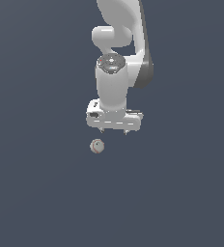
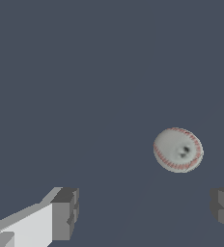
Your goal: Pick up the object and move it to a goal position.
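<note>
The ball (image 1: pixel 97 146) is sitting on the plain dark grey floor (image 1: pixel 41 193), and you can use it as your anchor for everything else here. It's small, off-white, with thin reddish stitching, basically a tiny baseball. In the wrist view the ball (image 2: pixel 178 150) shows up much bigger, and you can see the red seam ringing its edge plus a small dark speck near its middle.

Your gripper (image 1: pixel 114 131) hangs just above the ball and a bit toward the exterior view's right of it, so it's not centred over it. Nothing is touching: you can see a clear strip of floor between the ball and the short fingertips (image 1: pixel 102 130) poking out of the white hand body.

The jaws are spread wide and holding nothing. In the wrist view the two grey fingers (image 2: pixel 65 213) sit far apart, with bare floor (image 2: pixel 85 72) between them, and the gripper (image 2: pixel 145 212) has way more gap than the ball is wide. The ball sits out ahead of the fingers rather than between them, closer to the one that's mostly cut off at the frame edge.

Above the ball, the white arm (image 1: pixel 115 72) comes down roughly vertical, with the wrist pointing at the floor.
</note>
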Robot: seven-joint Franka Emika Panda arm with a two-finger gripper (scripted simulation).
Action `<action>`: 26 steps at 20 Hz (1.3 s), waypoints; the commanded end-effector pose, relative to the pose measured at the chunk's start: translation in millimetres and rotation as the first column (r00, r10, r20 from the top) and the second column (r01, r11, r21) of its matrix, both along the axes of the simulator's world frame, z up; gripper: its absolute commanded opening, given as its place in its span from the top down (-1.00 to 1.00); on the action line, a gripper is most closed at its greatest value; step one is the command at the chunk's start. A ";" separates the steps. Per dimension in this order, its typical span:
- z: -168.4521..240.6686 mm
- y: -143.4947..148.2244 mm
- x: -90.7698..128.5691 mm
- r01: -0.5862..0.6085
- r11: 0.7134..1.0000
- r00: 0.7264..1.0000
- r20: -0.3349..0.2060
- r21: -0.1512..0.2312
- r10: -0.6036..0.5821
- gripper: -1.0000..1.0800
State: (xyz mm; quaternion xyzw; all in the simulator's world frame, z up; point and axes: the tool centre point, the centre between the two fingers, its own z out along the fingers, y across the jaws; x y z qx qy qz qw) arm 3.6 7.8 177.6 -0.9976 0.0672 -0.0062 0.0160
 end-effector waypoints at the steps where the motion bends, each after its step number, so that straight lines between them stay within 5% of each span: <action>1: -4.3 -3.8 0.1 0.049 0.999 0.999 -0.003 0.001 -0.049 -0.92; 7: -18.2 -16.5 0.2 0.213 0.977 0.977 -0.011 0.001 -0.213 -0.92; 13: -34.3 -31.9 -0.4 0.397 0.918 0.918 -0.019 -0.003 -0.397 -0.92; 26: -66.0 -65.6 -3.7 0.725 0.688 0.688 -0.022 -0.022 -0.725 -0.92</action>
